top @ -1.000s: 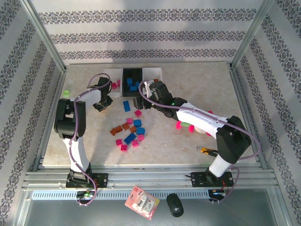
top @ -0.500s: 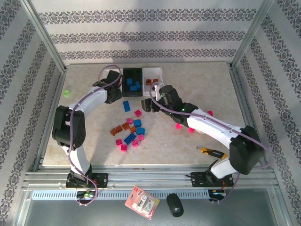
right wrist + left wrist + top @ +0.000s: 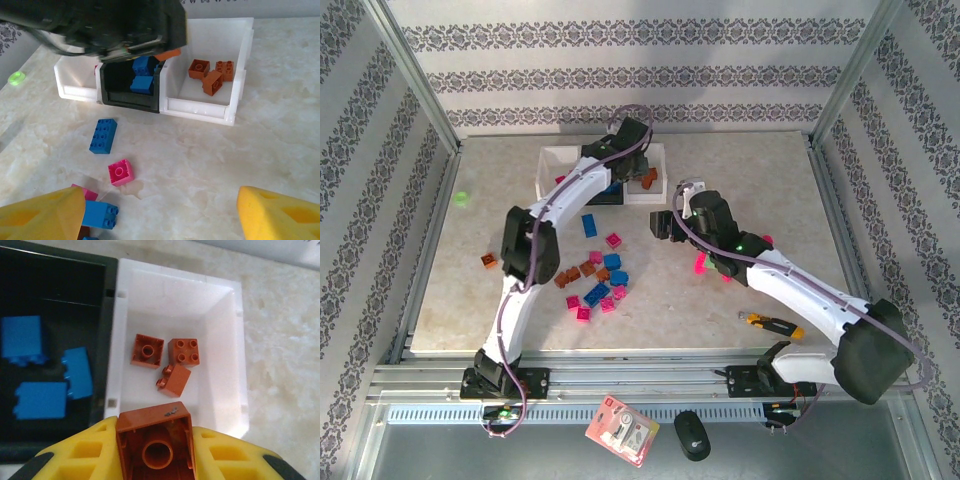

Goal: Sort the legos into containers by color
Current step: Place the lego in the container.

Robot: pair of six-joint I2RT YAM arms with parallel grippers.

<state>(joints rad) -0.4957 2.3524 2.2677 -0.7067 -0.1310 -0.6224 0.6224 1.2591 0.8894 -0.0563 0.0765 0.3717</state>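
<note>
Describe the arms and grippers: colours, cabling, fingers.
Both the left arm and right arm have white links, black joints and a lilac cable looped alongside. The left gripper has yellow fingers with moulded pockets; the right gripper has similar yellow ones.

1. Left wrist view: the near end of the orange brick [image 3: 156, 450], pinched in the left gripper [image 3: 155, 432], is out of frame, but both yellow fingers [image 3: 85, 452] show.
2. The black bin [image 3: 109, 315] runs off the left edge.
3. Right wrist view: the blurred left arm [image 3: 110, 25] hides the black bin's far part.
4. The right gripper [image 3: 160, 197] has its fingers [image 3: 40, 215] cut off; the left one covers part of a pink brick [image 3: 90, 193].
</note>
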